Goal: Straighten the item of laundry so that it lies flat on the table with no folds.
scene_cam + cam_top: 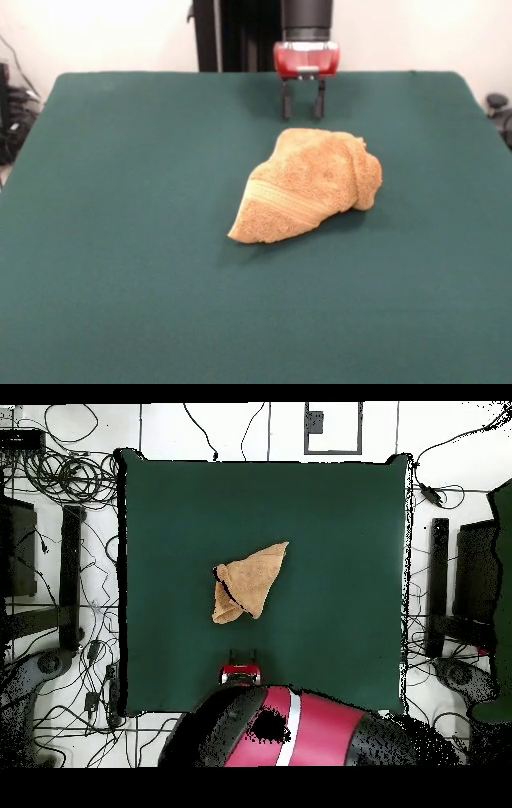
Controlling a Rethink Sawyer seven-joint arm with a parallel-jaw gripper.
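The item of laundry (308,186) is a tan-orange terry towel, bunched and folded into a rough wedge near the middle of the green table (120,240). A smooth stripe band runs across its lower left part. From above the towel (250,580) reads as a folded triangle pointing up and right. My gripper (302,109) hangs behind the towel, a little above the table, open, with nothing between its two dark fingers. In the overhead view the gripper (243,655) sits below the towel, clear of it.
The green table (330,534) spreads wide around the towel on all sides. Cables and dark equipment (60,564) lie on the floor beyond the table's edges.
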